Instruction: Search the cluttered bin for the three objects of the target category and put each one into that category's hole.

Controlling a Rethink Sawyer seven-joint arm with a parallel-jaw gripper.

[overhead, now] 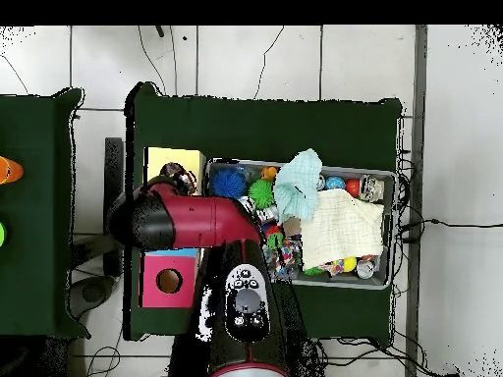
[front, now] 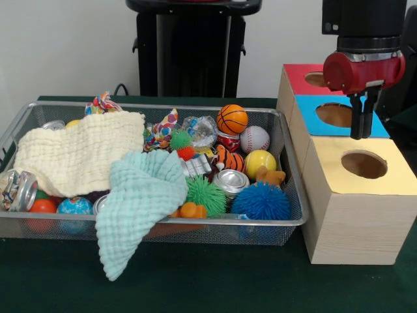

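Bin left of boxes on table, two cloths over clutter — gripper above boxes

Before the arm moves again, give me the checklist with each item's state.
1. Claw clear of the tray: ok, it hangs over the yellow box.
2. Claw empty: ok, nothing hangs from it.
3. Fabric bundles in sight: ok for two, one at the back rim and one mid-tray.
4. Third bundle: cannot tell; the cream cloth and green cloth hide much of the tray.
5. Yellow box hole unblocked: ok.
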